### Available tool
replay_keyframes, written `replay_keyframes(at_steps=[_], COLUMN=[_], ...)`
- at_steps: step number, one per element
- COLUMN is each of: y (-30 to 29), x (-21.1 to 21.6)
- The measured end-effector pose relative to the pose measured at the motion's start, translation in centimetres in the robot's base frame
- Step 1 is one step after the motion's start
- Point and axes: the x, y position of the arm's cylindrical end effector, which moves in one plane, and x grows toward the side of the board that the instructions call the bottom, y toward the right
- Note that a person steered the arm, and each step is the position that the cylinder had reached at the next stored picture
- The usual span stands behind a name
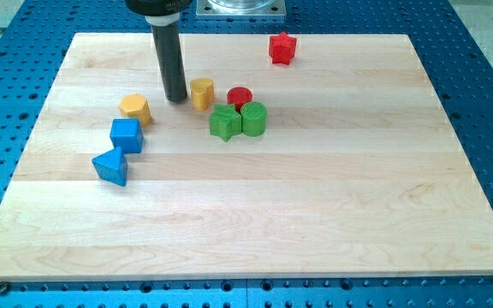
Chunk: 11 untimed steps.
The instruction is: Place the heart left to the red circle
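Pale wooden board; my tip, bare rod gripping nothing, touches yellow heart at nine o'clock, red circle just beyond at three.

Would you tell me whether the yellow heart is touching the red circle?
Apart: board shows between the heart and the circle.

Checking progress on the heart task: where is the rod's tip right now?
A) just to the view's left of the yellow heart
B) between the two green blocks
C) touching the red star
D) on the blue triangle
A: my tip sits right beside the yellow heart, on its view's-left side, with the red circle further to the view's right.
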Motion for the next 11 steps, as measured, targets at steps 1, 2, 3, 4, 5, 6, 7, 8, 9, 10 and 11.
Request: replay_keyframes(at_steps=[1, 2, 3, 4, 5, 6, 7, 8, 9, 10, 11], y=[0.7, 1.8, 2.0, 2.1, 2.2, 2.3, 2.5, 4.3, 4.5, 3.5, -4.8], x=[-0.8, 0.0, 1.8, 2.3, 3.5, 1.8, 0.2, 1.0, 1.1, 0.5, -0.8])
